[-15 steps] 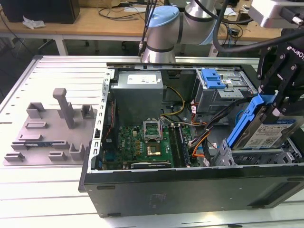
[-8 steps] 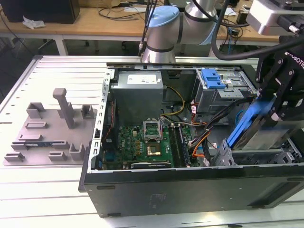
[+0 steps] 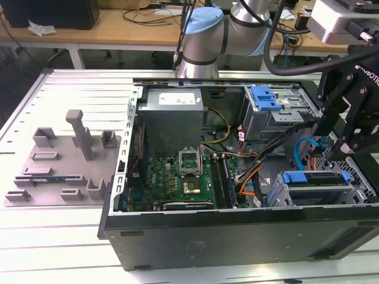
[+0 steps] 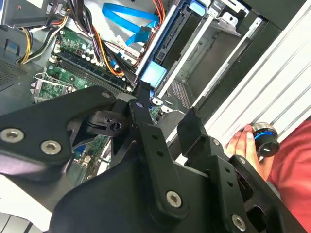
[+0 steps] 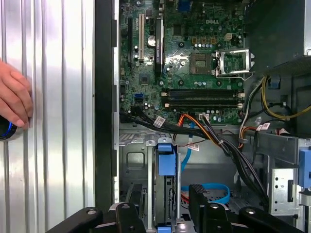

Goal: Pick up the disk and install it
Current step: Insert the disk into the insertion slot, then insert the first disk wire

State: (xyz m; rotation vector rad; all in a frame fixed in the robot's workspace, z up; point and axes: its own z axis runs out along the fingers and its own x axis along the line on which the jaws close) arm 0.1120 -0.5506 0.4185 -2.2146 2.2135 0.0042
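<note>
Open-sided computer case (image 3: 237,236) on ribbed metal table (image 3: 59,94), wooden workbench (image 3: 130,29) behind; pincer (image 5: 163,201) open.

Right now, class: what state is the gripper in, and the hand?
Gripper: open, over the computer case, holding nothing.
Hand: on a black-and-blue knob.

Open computer case (image 3: 237,239) on slatted tabletop (image 3: 71,89), exposing motherboard (image 3: 172,177) and power supply (image 3: 172,112); grey moulded fixture (image 3: 59,171) lies at the exterior view's left.
</note>
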